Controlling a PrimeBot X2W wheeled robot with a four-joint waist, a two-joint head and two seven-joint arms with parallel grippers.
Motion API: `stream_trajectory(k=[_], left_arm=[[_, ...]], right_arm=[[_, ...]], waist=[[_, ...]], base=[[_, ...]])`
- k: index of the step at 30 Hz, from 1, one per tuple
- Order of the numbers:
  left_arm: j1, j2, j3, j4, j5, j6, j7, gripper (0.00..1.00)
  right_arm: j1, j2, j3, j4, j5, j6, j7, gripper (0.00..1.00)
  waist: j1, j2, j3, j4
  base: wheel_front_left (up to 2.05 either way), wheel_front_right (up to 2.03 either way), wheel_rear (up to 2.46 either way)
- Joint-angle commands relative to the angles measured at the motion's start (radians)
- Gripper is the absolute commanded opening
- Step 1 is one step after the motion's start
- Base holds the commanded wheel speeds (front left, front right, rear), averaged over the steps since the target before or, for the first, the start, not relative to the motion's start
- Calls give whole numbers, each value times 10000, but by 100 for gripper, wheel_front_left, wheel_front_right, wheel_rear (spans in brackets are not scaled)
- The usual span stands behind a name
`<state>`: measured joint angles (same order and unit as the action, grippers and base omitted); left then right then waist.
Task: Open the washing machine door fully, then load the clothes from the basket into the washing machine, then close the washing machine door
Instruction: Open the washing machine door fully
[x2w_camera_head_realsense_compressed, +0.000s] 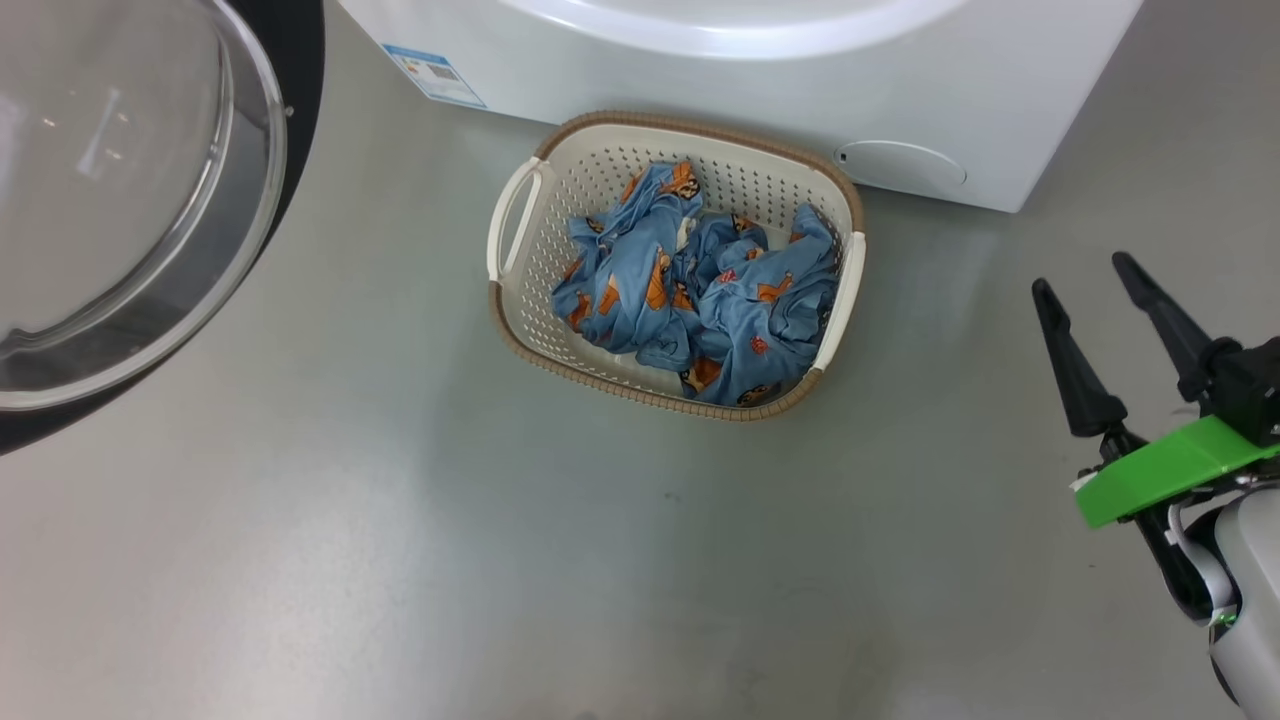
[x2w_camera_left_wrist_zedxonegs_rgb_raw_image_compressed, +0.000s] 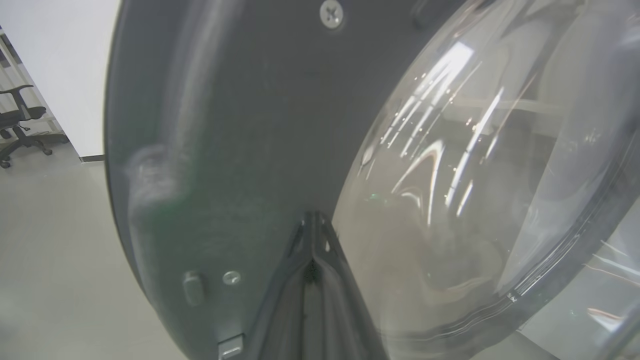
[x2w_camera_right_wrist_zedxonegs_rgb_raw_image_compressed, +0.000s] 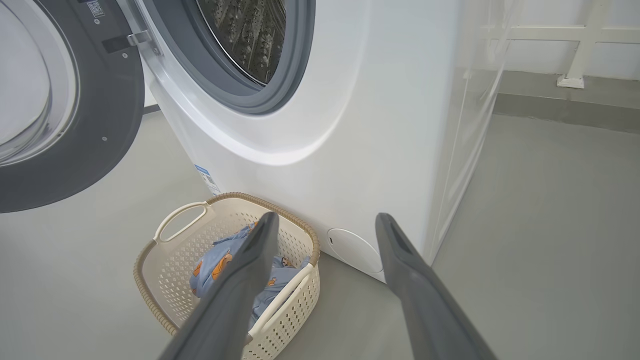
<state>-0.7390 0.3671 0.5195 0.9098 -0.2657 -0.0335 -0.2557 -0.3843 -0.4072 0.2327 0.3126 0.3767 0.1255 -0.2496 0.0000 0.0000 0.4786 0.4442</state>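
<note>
The washing machine door (x2w_camera_head_realsense_compressed: 290, 110) stands swung open at the upper left, its clear glass bowl (x2w_camera_head_realsense_compressed: 120, 190) bulging toward me. Below the white washing machine (x2w_camera_head_realsense_compressed: 960, 90) sits the cream basket (x2w_camera_head_realsense_compressed: 520, 215), holding the crumpled light blue clothes (x2w_camera_head_realsense_compressed: 720, 300). My right gripper (x2w_camera_head_realsense_compressed: 1088, 276) hovers open above the floor to the basket's right, nothing between its fingers. The right wrist view takes in the steel drum (x2w_camera_right_wrist_zedxonegs_rgb_raw_image_compressed: 245, 30), the grey gasket (x2w_camera_right_wrist_zedxonegs_rgb_raw_image_compressed: 295, 75), the door (x2w_camera_right_wrist_zedxonegs_rgb_raw_image_compressed: 100, 125) and the basket (x2w_camera_right_wrist_zedxonegs_rgb_raw_image_compressed: 150, 260) with clothes (x2w_camera_right_wrist_zedxonegs_rgb_raw_image_compressed: 215, 262). My left gripper (x2w_camera_left_wrist_zedxonegs_rgb_raw_image_compressed: 312, 220) is shut, its tips close against the door's dark inner rim (x2w_camera_left_wrist_zedxonegs_rgb_raw_image_compressed: 240, 125) beside the glass (x2w_camera_left_wrist_zedxonegs_rgb_raw_image_compressed: 475, 175).
A round white service cover (x2w_camera_head_realsense_compressed: 900, 165) and a blue label (x2w_camera_head_realsense_compressed: 435, 75) mark the machine's lower front. Grey floor (x2w_camera_head_realsense_compressed: 400, 560) spreads in front of the basket. An office chair (x2w_camera_left_wrist_zedxonegs_rgb_raw_image_compressed: 20, 120) stands by a white wall far behind the door. A white railing (x2w_camera_right_wrist_zedxonegs_rgb_raw_image_compressed: 575, 45) runs beyond the machine's right side.
</note>
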Motion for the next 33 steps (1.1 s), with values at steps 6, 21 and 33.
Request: stream_trajectory(k=[6,21,33], left_arm=[[-189,821,493,-16,384,-19,-60,0],[1429,-32,-30,-1394,1069,-918,-61,0],[3414,-929,-2087,-3344,832,-970,-61,100]], right_arm=[[-64,-39,275,-108,-66,52,-122,100],[610,591,156,-86,179,52,-122,100],[1189,946,-14,-165,334,52,-122,100]], waist=[[0,0,-76,-28],[0,0,-1699,-286],[0,0,-2898,-926]], base=[[0,0,0],[0,0,0],[0,0,0]])
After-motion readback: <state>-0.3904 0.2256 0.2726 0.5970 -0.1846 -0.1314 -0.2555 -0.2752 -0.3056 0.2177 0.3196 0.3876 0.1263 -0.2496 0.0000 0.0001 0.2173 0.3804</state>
